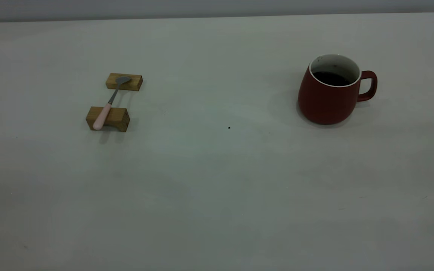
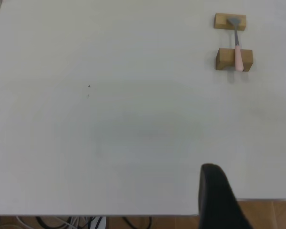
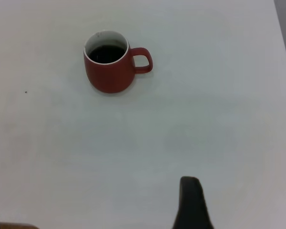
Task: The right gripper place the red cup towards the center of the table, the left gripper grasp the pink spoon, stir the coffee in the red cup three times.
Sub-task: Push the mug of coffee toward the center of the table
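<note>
At the right of the exterior view the red cup (image 1: 328,98) stands upright on the desk (image 1: 217,188), its loop handle (image 1: 370,86) turned toward the frame's right edge and the coffee (image 1: 330,78) lying well below the white rim. Far off at the left, the pink spoon (image 1: 107,104) bridges two wooden blocks (image 1: 108,119), bowl on the farther one, handle across the nearer. Neither arm shows in that view.

The right claw (image 3: 189,195) hangs well back from the cup at the bottom of its wrist view; it is spread. The left claw (image 2: 251,176) sits spread and empty, well apart from the spoon.

Moving the cup looks like the first job. The right claw should likely come in from the handle side and close on the handle or the rim beside it. The cup should stay level and move slowly so the coffee does not slosh. It should be set down near the small dark speck (image 1: 228,128) at mid-desk, clear of the blocks, so the left claw has room to reach.
</note>
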